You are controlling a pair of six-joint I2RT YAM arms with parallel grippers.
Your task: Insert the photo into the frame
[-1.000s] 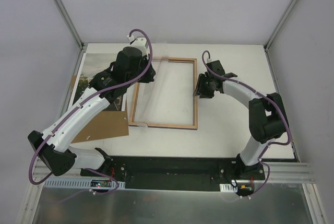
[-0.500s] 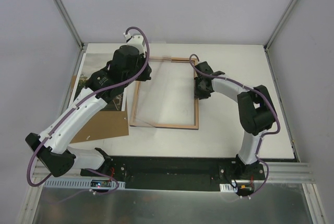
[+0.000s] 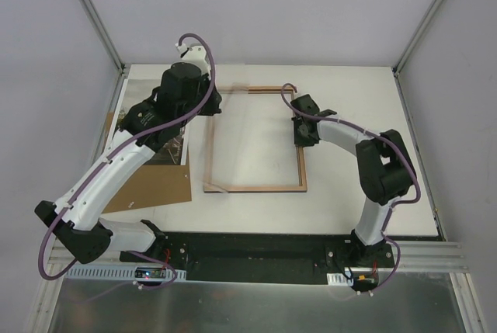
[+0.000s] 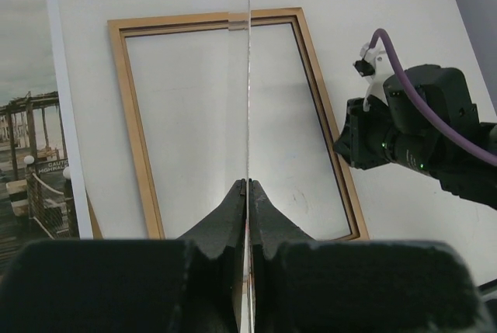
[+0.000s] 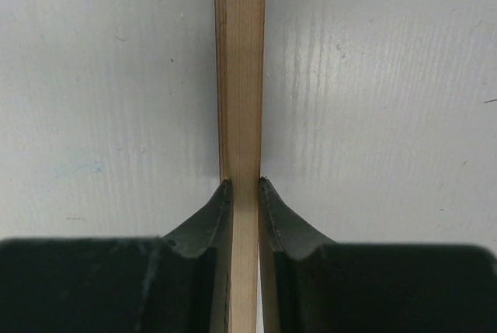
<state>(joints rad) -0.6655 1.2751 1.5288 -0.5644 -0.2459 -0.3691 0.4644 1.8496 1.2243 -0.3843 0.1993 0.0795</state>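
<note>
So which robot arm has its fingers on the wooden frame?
The right arm's fingers, closed around the frame's right side rail. The left arm's fingers pinch only the thin clear pane, not the wood.

The frame between the right fingers is light bare wood with fine straight grain and a matt finish. The pane in the left fingers is thin, clear and glossy. Both pairs of fingers look like matt black plastic. The desk beneath is white, smooth and faintly streaked. Left of the left fingers, the photo is smooth printed paper.
</note>
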